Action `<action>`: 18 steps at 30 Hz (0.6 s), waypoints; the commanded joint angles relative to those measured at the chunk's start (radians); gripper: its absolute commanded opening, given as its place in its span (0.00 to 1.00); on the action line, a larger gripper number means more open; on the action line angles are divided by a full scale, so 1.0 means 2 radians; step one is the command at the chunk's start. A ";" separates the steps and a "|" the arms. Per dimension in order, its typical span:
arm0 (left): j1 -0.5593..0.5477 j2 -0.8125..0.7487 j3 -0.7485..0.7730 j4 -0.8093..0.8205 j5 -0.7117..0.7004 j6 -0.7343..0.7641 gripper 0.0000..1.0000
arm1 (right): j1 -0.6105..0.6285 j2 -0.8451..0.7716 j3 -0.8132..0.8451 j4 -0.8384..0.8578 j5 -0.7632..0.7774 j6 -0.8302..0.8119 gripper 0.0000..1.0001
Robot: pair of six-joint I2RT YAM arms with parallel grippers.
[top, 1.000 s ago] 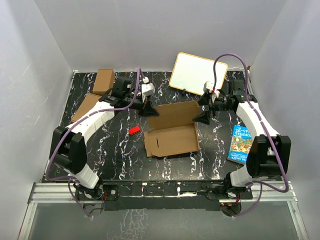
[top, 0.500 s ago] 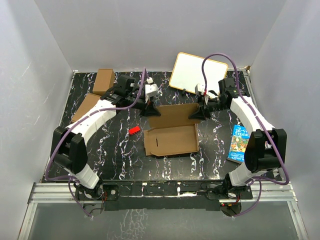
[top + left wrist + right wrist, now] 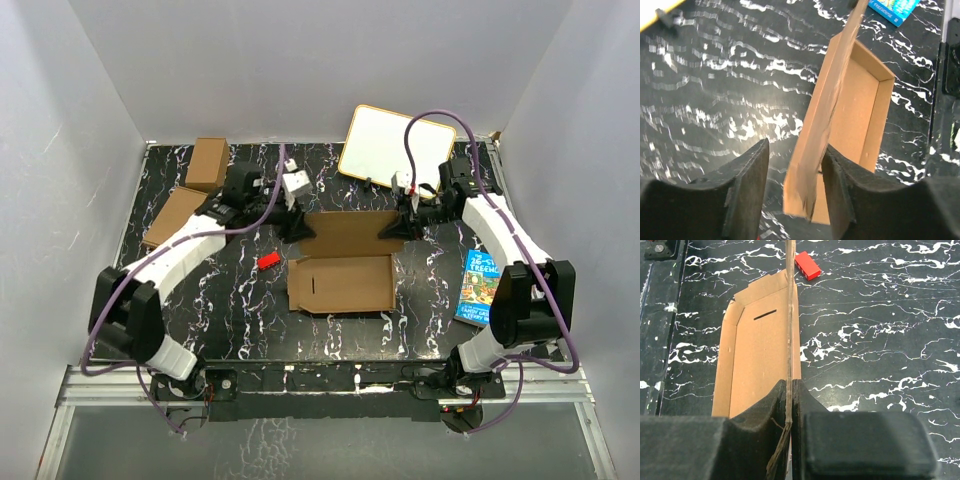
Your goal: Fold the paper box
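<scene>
The paper box (image 3: pixel 340 283) lies in the middle of the table as a shallow brown tray, its lid flap (image 3: pixel 345 232) standing up along the far side. My right gripper (image 3: pixel 395 228) is shut on the flap's right edge; in the right wrist view the thin cardboard edge (image 3: pixel 789 315) runs straight into the closed fingers (image 3: pixel 775 405). My left gripper (image 3: pixel 298 225) is at the flap's left end. Its jaws are open in the left wrist view, and the flap's corner (image 3: pixel 812 165) hangs between them, close to the right finger (image 3: pixel 840 190).
Two other brown cartons (image 3: pixel 207 163) (image 3: pixel 172 214) lie at the back left. A white board (image 3: pixel 395 143) leans at the back right. A small red block (image 3: pixel 267 261) sits left of the box, and a book (image 3: pixel 483 287) lies at the right.
My right gripper has moved onto the flap's right edge and shut on it. My left gripper has opened and let go of the flap's left end.
</scene>
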 commanded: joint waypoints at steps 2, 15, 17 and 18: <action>0.028 -0.145 -0.134 0.153 -0.095 -0.173 0.54 | -0.012 -0.045 -0.014 -0.001 -0.046 -0.057 0.08; 0.056 -0.230 -0.302 0.251 -0.132 -0.443 0.06 | -0.019 -0.042 -0.028 -0.001 -0.053 -0.070 0.08; 0.055 -0.204 -0.300 0.260 -0.118 -0.460 0.02 | -0.019 -0.041 -0.028 -0.001 -0.053 -0.070 0.08; 0.053 -0.190 -0.301 0.269 -0.115 -0.467 0.00 | -0.020 -0.041 -0.028 -0.001 -0.053 -0.070 0.08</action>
